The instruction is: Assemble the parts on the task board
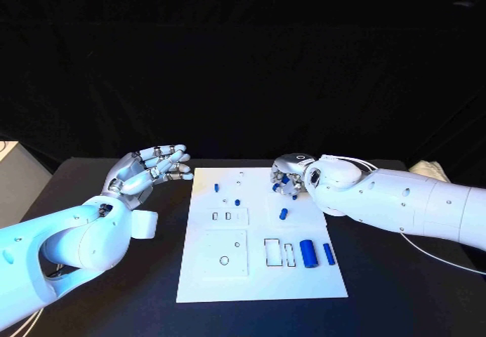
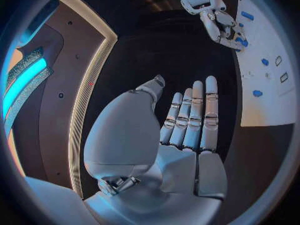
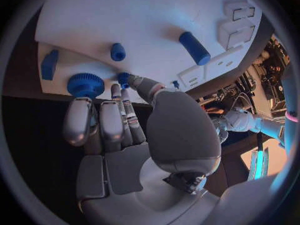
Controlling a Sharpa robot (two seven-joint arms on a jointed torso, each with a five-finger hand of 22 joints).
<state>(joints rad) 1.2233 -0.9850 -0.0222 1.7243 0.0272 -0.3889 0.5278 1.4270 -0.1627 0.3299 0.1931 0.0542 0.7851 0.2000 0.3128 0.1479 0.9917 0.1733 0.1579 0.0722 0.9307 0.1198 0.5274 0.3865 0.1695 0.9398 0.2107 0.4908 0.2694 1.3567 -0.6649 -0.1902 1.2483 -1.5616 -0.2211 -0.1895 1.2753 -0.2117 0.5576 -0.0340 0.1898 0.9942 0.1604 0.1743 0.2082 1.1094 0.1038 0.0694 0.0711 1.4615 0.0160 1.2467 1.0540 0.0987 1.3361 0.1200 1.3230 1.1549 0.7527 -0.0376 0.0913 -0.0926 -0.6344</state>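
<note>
The right hand (image 1: 286, 177) is parked over the far right corner of the board (image 1: 261, 281), fingers curled down together. From the wrist view, the fingertips (image 3: 123, 80) are touching a small blue part and sitting just beside a blue gear (image 3: 85, 85), but a real pinch can't be made out, so whether anything is actually held can't be told.

The left hand (image 1: 150, 168) is held up off the table, just beside the board's far left corner, fingers partly bent and close together, palm bare, nothing in it.

On the board, a short blue cylinder (image 1: 284, 213) is lying near the middle right, tilted. A small blue peg (image 1: 215, 187) is seen toward the far left side. Two bigger blue cylinders (image 1: 307, 253) are lying side by side by the near right edge, next to rectangular slots (image 1: 272, 252). An oval hole (image 1: 224, 260) is cut in the near left block.
</note>
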